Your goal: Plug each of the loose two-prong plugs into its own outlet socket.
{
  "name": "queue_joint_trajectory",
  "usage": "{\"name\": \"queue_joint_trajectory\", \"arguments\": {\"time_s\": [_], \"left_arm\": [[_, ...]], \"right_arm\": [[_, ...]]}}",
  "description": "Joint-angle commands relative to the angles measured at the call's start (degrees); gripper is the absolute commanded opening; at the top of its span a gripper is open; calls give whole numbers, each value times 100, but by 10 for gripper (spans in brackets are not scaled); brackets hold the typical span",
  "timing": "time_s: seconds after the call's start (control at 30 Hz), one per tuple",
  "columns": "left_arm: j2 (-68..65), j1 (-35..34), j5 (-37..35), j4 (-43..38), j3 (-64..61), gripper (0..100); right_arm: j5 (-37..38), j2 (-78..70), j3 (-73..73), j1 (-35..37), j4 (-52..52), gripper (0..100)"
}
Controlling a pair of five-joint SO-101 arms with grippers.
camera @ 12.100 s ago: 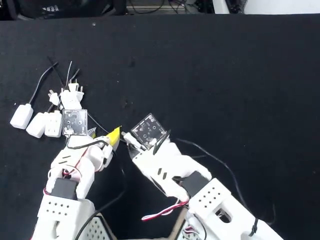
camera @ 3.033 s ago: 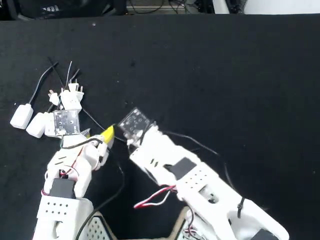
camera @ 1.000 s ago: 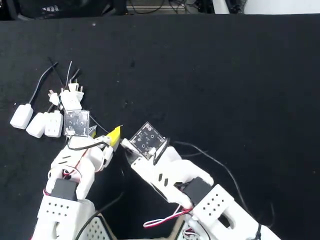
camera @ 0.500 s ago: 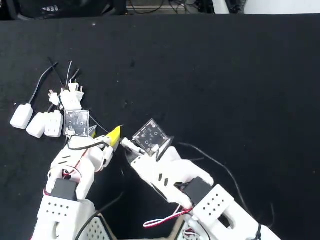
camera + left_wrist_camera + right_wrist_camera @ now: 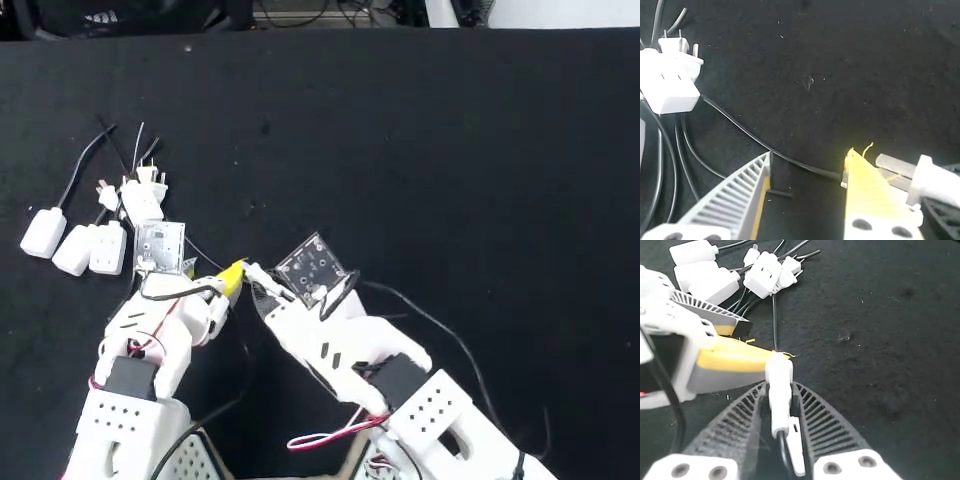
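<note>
**Two-prong plug [image 5: 778, 371] held in right gripper [image 5: 780, 392], not yet plugged in**

The white plug is clamped between the right gripper's closed fingers. It sits near and left of centre over the black worktop [image 5: 450, 150], its tip touching the left gripper [image 5: 809, 160]. The left gripper is partly open and grips nothing; a black cord [image 5: 740, 132] lies between its fingers. The white sockets [image 5: 75, 245] cluster at the left. No plug looks seated, so the task seems barely begun.

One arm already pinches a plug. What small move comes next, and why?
Probably swing the plug past the left gripper toward the white socket: the right gripper is shut on it, but its prongs point at the left gripper's yellow finger, not at slots.
</note>
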State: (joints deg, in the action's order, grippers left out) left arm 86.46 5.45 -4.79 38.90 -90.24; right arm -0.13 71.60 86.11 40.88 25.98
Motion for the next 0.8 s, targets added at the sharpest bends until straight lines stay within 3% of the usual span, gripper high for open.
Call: {"name": "queue_joint_trajectory", "arguments": {"time_s": [0.0,0.1,0.33,0.57,0.77], "left_arm": [[53,-110,70,9,101,234],[53,-514,26,9,224,234],[53,-1420,-536,-35,286,234],[53,-2009,-844,-220,224,234],[53,-2070,-897,-202,224,234]], "right_arm": [[0,66,-119,-431,53,10],[-26,-31,-418,-914,536,10],[0,-1525,-1516,-923,1468,10],[492,-3196,-2695,334,2752,11],[571,-4259,-2853,255,2708,11]]}}
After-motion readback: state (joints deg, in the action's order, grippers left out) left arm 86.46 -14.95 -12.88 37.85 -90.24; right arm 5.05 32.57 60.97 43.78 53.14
